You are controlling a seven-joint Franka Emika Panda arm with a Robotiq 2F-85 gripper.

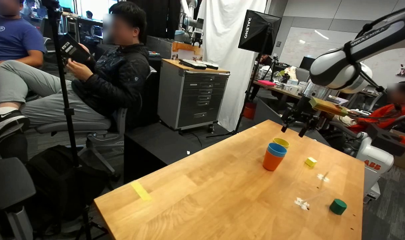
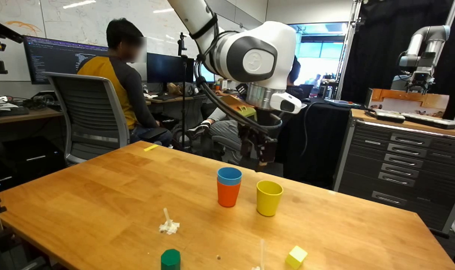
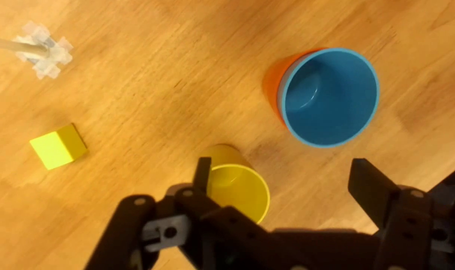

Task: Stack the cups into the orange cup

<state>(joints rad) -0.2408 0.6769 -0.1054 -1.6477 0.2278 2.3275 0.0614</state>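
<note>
The blue cup [image 1: 277,149] sits inside the orange cup [image 1: 272,163], which stands upright on the wooden table; only the blue rim part shows above it. The pair also shows as the blue cup [image 2: 229,175] over the orange cup [image 2: 228,195], and in the wrist view as the blue cup [image 3: 330,99] and orange cup [image 3: 274,84]. The yellow cup [image 2: 268,198] stands upright and apart beside them; it also shows in the wrist view [image 3: 242,191], partly behind a finger. My gripper [image 3: 282,163] is open and empty above the table, high over the yellow cup's area.
A yellow block [image 3: 59,146] and a green block [image 1: 338,206] lie on the table. Thin pale sticks stand upright on taped bases [image 1: 302,203] [image 2: 169,227]. The table's edge [image 2: 332,192] runs behind the cups. A yellow tape strip [image 1: 140,190] marks a far corner.
</note>
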